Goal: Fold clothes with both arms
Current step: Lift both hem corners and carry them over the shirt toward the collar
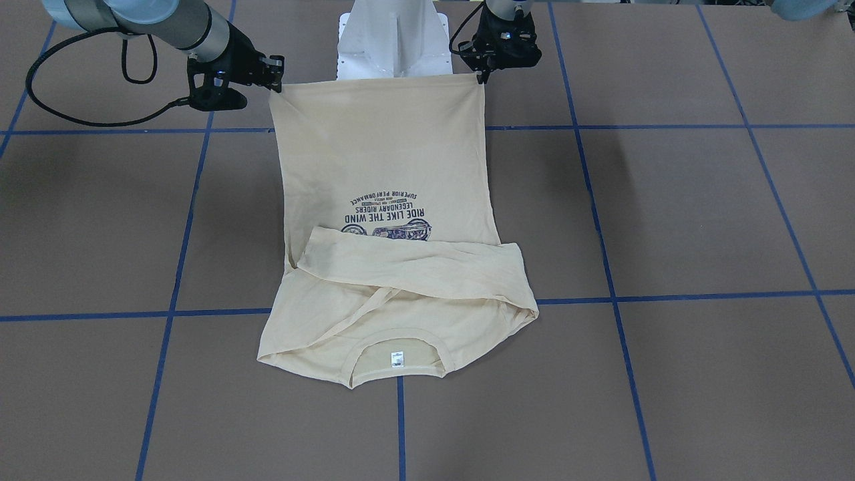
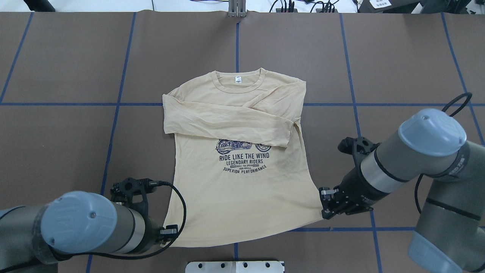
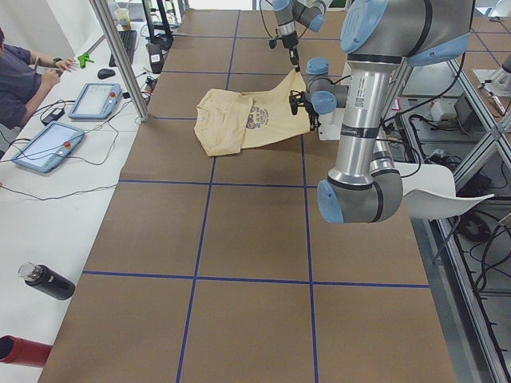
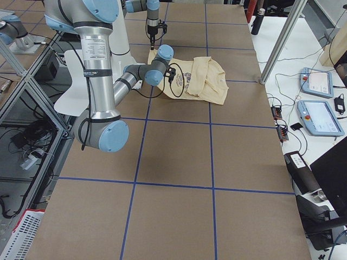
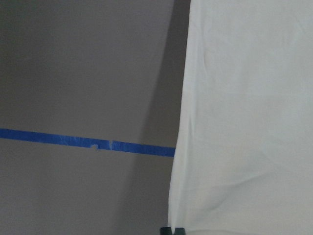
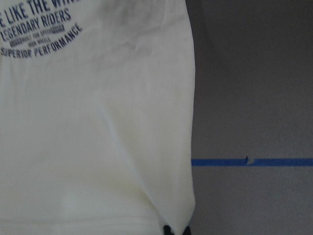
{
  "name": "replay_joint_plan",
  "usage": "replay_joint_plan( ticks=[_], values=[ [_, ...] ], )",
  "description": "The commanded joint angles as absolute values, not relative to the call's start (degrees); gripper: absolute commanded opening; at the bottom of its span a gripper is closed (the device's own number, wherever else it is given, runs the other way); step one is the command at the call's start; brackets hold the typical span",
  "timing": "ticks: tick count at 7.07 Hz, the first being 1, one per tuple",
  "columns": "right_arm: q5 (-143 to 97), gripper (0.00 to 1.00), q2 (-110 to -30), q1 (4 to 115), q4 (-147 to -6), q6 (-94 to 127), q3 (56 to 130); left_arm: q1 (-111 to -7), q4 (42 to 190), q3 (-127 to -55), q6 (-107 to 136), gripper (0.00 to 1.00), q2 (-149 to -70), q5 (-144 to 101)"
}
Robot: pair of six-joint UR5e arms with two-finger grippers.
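Together, left claw, right claw grip T-shirt (hem).

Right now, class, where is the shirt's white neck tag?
In the overhead view, the neck tag sits inside the collar at the T-shirt's far end, beyond the folded sleeves.

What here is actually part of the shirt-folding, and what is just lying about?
In the job:
T-shirt
left arm, holding one hem corner
right arm, holding the other

Just lying about, on the side bench:
black bottle
red bottle
touchscreen tablet
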State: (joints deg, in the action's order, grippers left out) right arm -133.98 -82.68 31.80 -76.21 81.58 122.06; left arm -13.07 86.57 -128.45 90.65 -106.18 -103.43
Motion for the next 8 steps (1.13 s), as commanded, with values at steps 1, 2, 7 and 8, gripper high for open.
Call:
replay_joint_plan(
  ticks=[1, 2, 7, 8],
  values=[
    [-134.21, 0.00, -79.48, 39.69, -76.20, 80.95, 120.60, -21.23, 86.40, -128.76, 88.09, 0.00, -110.37, -105.20],
    [-135.25, 0.00, -75.45, 42.60, -76.29, 80.95, 117.37, -27.53, 86.31, -127.80, 82.32, 0.00, -111.78, -109.47],
    [-136.50, 0.00, -63.03, 52.64, -76.29, 78.06, 103.13, -45.60, 93.55, -108.34, 72.24, 0.00, -121.45, -117.25],
    [-136.23, 0.00, -59.28, 53.52, -76.20, 77.00, 98.22, -46.83, 98.91, -103.93, 72.42, 0.00, -121.46, -117.25]
  ],
)
